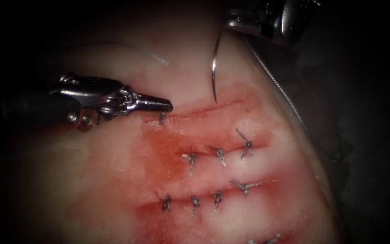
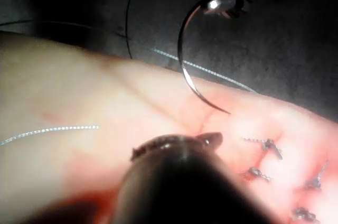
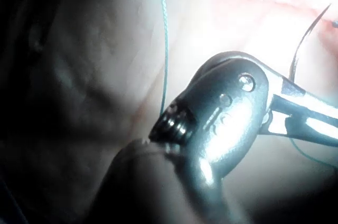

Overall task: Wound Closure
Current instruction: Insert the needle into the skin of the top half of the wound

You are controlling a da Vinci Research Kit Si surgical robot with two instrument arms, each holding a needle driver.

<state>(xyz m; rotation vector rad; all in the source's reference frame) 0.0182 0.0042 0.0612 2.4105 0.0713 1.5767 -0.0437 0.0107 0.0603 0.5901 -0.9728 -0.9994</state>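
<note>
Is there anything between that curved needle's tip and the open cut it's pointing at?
Nothing visible. The right tool holds the needle near its thread end, tip hanging free just above the tissue beside the cut. The left tool, shut and empty, sits left of it.

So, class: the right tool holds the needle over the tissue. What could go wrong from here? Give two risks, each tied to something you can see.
1. The right claw grips the needle near its thread end, so the free tip above the top cut may wobble or scratch tissue.
2. The thread trails loose along the tissue's right edge and could snag.
3. The left claw, shut and empty, lies close by and might be struck.
</note>
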